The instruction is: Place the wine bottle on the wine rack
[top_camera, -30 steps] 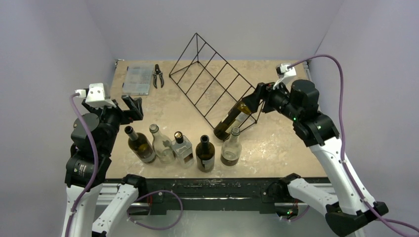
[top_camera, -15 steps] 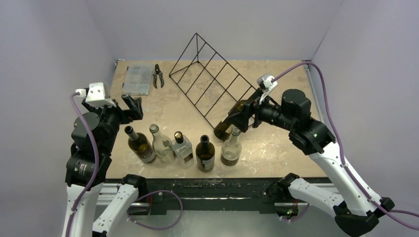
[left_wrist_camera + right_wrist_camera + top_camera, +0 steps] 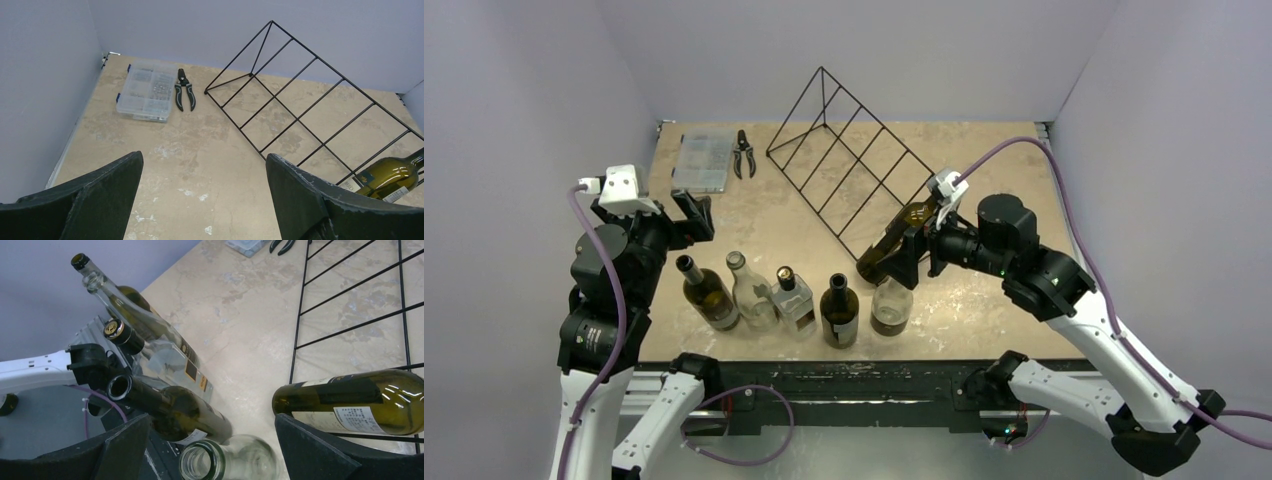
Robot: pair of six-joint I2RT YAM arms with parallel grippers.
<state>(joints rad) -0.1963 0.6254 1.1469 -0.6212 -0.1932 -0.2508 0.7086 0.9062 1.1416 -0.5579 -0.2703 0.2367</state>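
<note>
Your right wrist view cuts the wine bottle [image 3: 350, 407] off at three o'clock, and overhead the right gripper [image 3: 909, 250] covers its middle.

There are 6 bottles: 5 standing bottles [image 3: 839, 310] and 1 olive-green wine bottle [image 3: 881, 256]. There is also 1 wine rack [image 3: 854, 165], 1 pair of pliers [image 3: 744, 153] and 1 clear parts box [image 3: 701, 162].

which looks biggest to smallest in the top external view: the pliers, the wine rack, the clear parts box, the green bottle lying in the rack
1. wine rack
2 and 3. green bottle and parts box: too close to rank, and the bottle is partly hidden
4. pliers
</note>
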